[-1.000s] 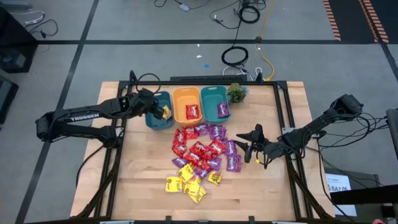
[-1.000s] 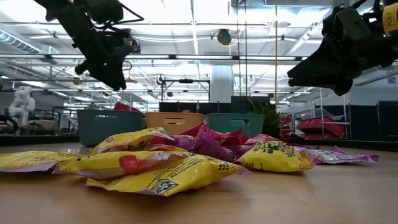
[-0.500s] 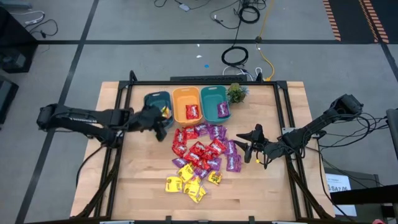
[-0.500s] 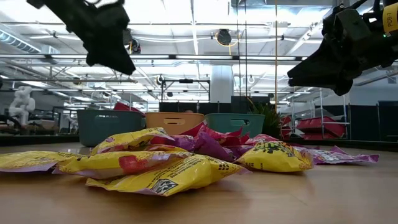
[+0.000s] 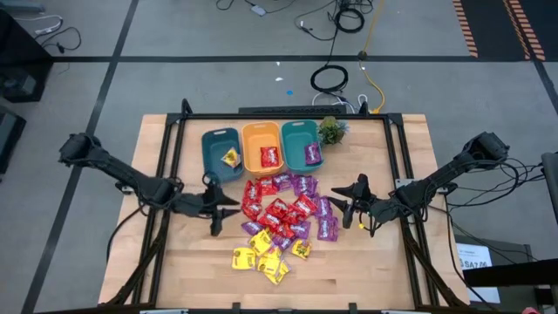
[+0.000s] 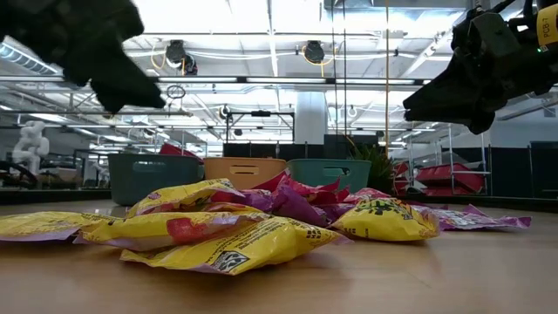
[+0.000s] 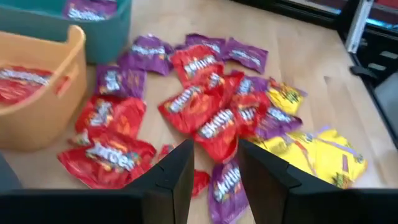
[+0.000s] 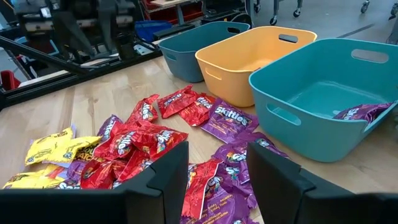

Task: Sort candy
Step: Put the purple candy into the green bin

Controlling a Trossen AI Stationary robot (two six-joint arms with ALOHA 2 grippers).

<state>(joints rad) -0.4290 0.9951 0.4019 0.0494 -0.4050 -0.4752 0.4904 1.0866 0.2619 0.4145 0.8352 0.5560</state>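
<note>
My left gripper (image 5: 228, 212) sits low over the table (image 5: 366, 270), just left of the candy pile (image 5: 283, 218). In its wrist view the two fingers (image 7: 177, 180) stand partly apart with a clear gap between them, and nothing is in that gap; they touch no packet. Past them I see red packets (image 7: 199, 112) nearest, purple ones (image 7: 146, 50) farther off and yellow ones (image 7: 323, 155) to the side.

My right gripper (image 5: 347, 207) waits at the pile's right edge, above the table. Its fingers (image 8: 171, 180) are likewise partly spread and empty, with red and purple packets below and beyond them.

Counting bins, I make three in a row at the table's far side: a dark teal bin (image 5: 221, 154) on the left, an orange bin (image 5: 262, 146) in the middle, a lighter teal bin (image 5: 302, 144) on the right. A small plant (image 5: 331, 131) stands just right of them.

In the dark teal bin I count one yellow packet (image 5: 231, 158). The orange bin holds red candy (image 5: 270, 157), the lighter teal bin purple candy (image 5: 311, 155); I count one packet in each.

The loose pile lies in front of the bins: reds mostly in the middle, purples around the far and right side, yellows (image 5: 261, 253) at the near end. The packets overlap too much for a firm count of any colour.
</note>
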